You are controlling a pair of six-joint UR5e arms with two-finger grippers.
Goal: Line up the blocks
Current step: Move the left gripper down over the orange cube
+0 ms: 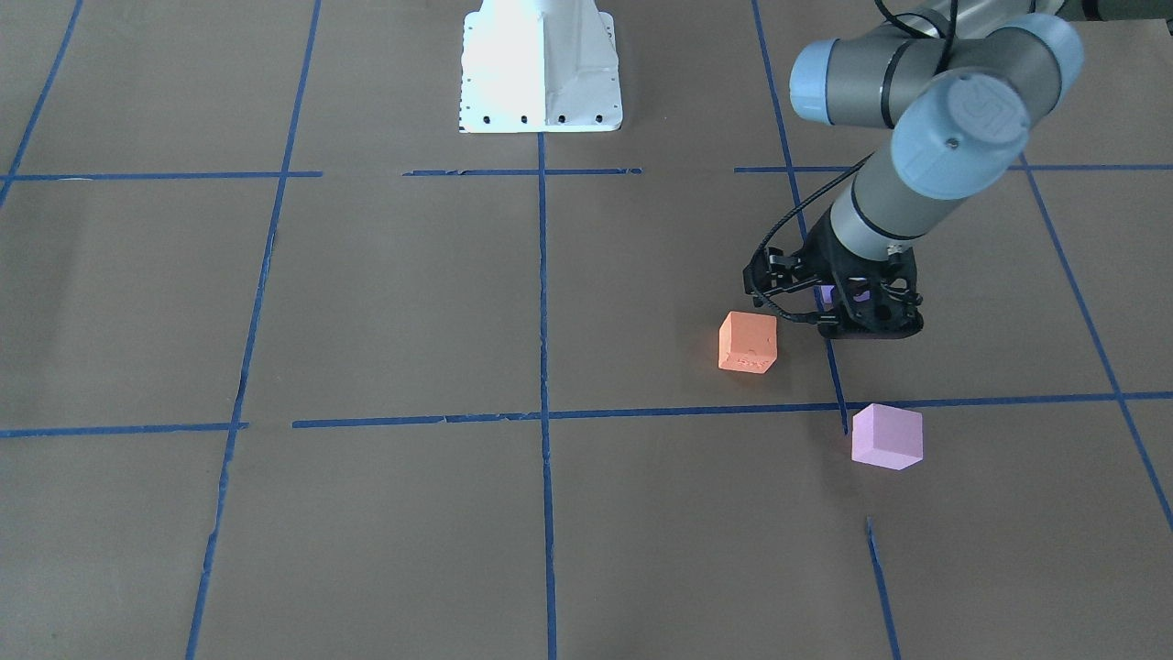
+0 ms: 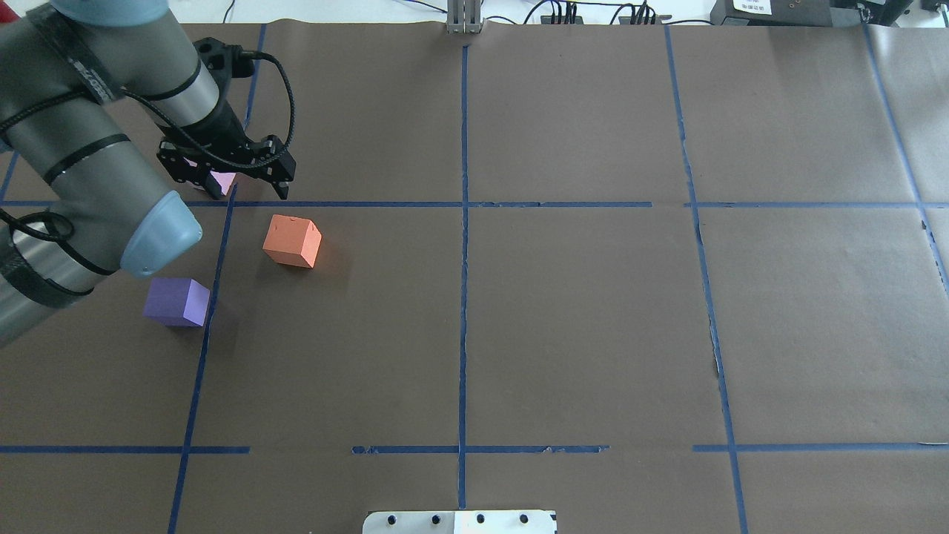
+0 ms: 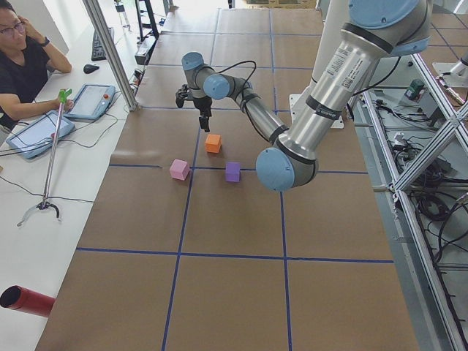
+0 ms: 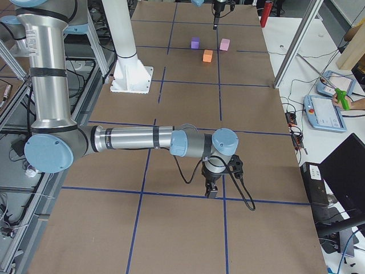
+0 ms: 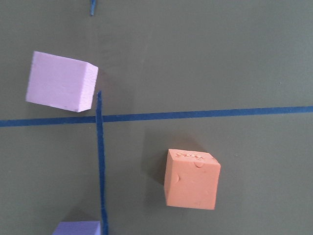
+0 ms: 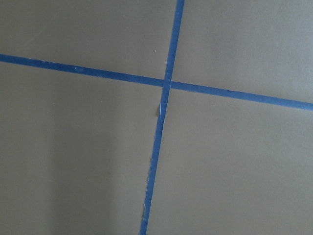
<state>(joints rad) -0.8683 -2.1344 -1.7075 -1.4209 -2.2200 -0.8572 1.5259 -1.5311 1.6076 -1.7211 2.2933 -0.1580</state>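
**Blocks, three:** we list all on the left part of the table (image 2: 593,311), none touching another.
- Pink block (image 1: 886,436): farthest from the robot, just beside a tape crossing (image 5: 99,118).
- Orange block (image 2: 292,241): nearer, set off to the right.
- Purple block (image 2: 176,302): nearest the robot, just left of a tape line.

**Left gripper** (image 2: 245,189): hangs above the blocks, fingers spread, holding nothing.

**Right gripper** (image 4: 211,193): at the right end, well apart from the blocks. We cannot tell how its fingers stand.
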